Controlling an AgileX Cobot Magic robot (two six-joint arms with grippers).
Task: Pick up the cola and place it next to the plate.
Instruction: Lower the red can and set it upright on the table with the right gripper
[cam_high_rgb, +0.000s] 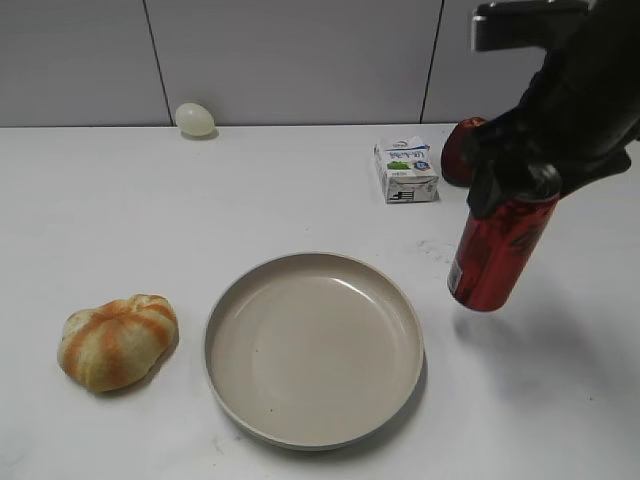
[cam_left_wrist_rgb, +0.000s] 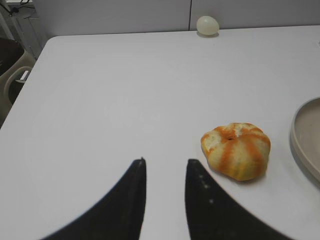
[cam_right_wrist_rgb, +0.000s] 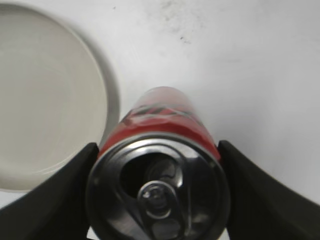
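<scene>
Your right gripper (cam_right_wrist_rgb: 157, 192) clamped its jaws on the cola (cam_high_rgb: 497, 252), tilted above the worktop (cam_high_rgb: 150, 210) just right of the plate (cam_high_rgb: 313, 345); left gripper (cam_left_wrist_rgb: 165, 172) jaws stood narrowly apart, empty.

Lit evenly and brightly from overhead, soft shadows thrown under the plate (cam_high_rgb: 313, 349) and right of the cola (cam_high_rgb: 497, 252). Mild glare on the white table (cam_high_rgb: 150, 220). Can top blurred, too close, in right wrist view.

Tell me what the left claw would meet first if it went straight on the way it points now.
Probably nothing soon: ahead of the left claw lies bare white table. The orange-striped bun sits off to its right, though depth is unclear.
</scene>
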